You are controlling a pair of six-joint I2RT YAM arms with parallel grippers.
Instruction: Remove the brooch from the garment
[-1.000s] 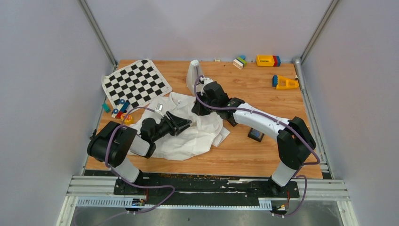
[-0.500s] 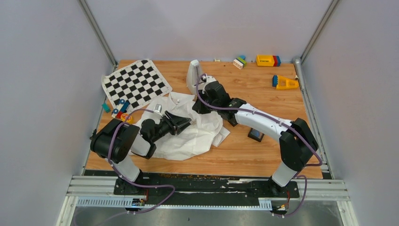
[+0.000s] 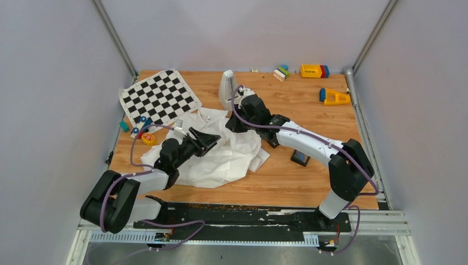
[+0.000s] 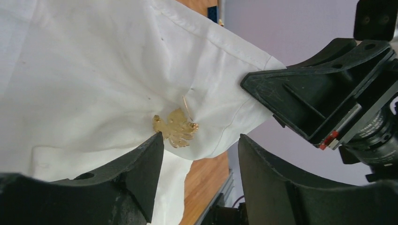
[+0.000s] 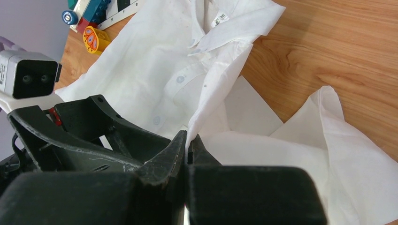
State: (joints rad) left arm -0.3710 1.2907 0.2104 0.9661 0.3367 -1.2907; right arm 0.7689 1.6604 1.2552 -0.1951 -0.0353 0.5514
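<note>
while the right gripper (image 5: pixel 187 146) pinches shut on a fold of the garment (image 5: pixel 155 79) near the brooch (image 4: pixel 176 127), the left gripper (image 4: pixel 199 152) has its jaws apart, one finger just beside the brooch. grasping step, likely; next, close squarely on it, then pull clear.

Wooden table (image 3: pixel 309 182) with white garment (image 3: pixel 221 163), chequered mat (image 3: pixel 160 96), scattered coloured pieces (image 3: pixel 314 70), perhaps toy blocks.

A chequered mat (image 3: pixel 160 97) lies far-left on the wooden table (image 3: pixel 309 182) (toy blocks (image 3: pixel 314 70) far-right).
</note>
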